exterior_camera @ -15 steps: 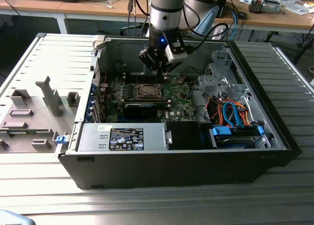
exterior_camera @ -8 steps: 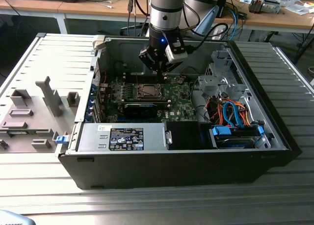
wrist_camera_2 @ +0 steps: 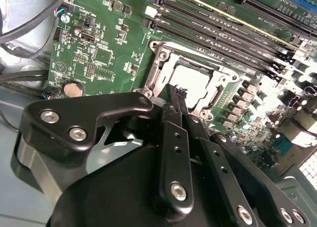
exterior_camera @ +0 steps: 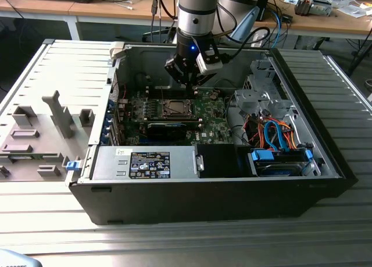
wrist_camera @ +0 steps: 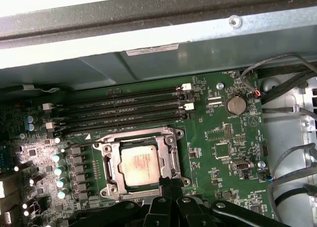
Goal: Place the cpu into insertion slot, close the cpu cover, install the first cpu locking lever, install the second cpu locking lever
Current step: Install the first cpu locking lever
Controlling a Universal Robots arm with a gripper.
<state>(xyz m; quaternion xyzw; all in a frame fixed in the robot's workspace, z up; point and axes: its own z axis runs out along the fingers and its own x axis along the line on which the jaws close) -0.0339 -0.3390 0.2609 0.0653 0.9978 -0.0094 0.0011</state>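
While the cpu [wrist_camera: 141,165] sits in the insertion slot [wrist_camera: 173,135] with the cpu cover [wrist_camera: 115,162] seemingly down over it, the gripper [wrist_camera: 166,181] hovers at the rim, fingers pinched together; both locking steps look left to do.

Bright room light, glare inside.
I see the case wall [wrist_camera: 148,34] washed pale and white hot spots on the board [wrist_camera: 218,138].
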